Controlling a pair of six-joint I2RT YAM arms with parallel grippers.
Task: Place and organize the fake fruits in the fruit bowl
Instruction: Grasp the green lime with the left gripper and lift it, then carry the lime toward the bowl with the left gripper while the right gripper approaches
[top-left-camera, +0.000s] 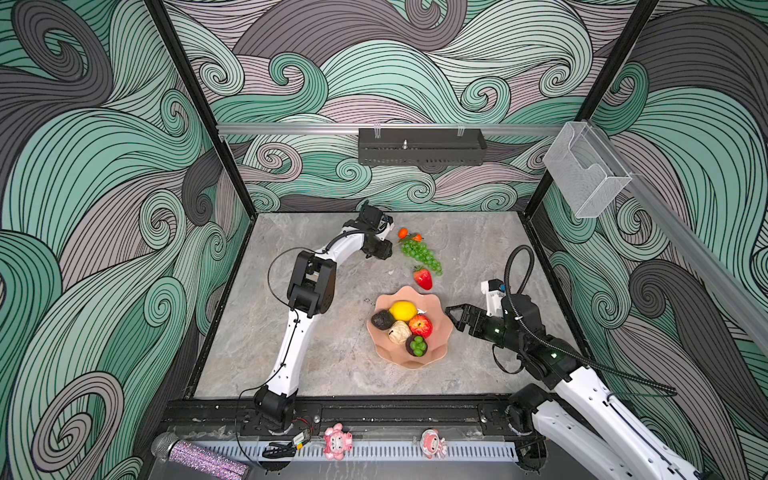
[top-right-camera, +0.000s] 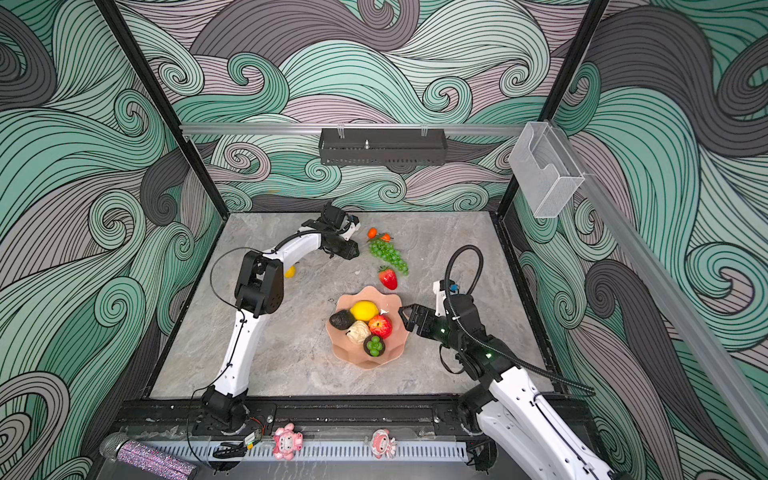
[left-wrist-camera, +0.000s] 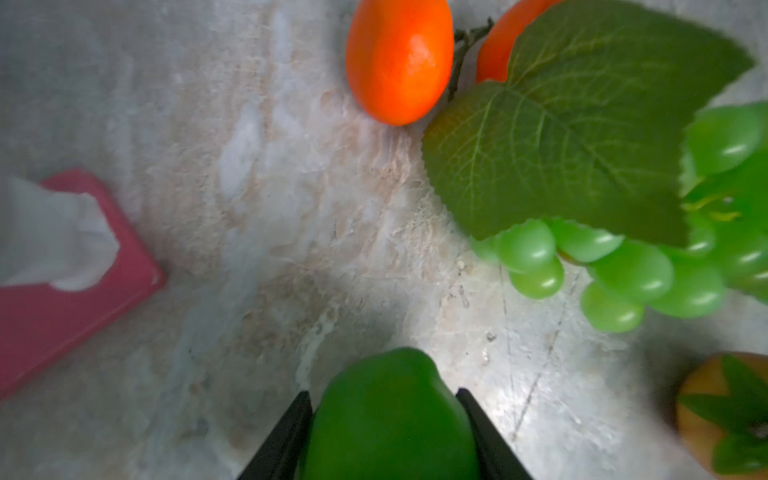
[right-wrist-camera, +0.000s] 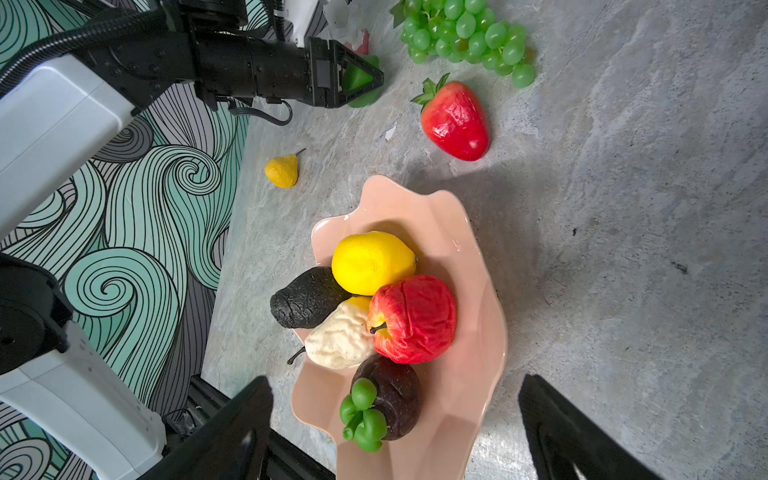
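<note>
2 left fingers (left-wrist-camera: 286, 444) flanking green fruit (left-wrist-camera: 390, 415), both cut off

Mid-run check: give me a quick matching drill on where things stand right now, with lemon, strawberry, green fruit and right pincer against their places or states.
1 lemon
2 strawberry
3 green fruit
4 right pincer

A between the left pincer's fingers
B open, holding nothing
C in the fruit bowl
D loose on the table between grapes and fruit bowl

Pairs: 1-C, 2-D, 3-A, 4-B

Pink doll (top-left-camera: 337, 441), glittery microphone (top-left-camera: 199, 457)
</note>
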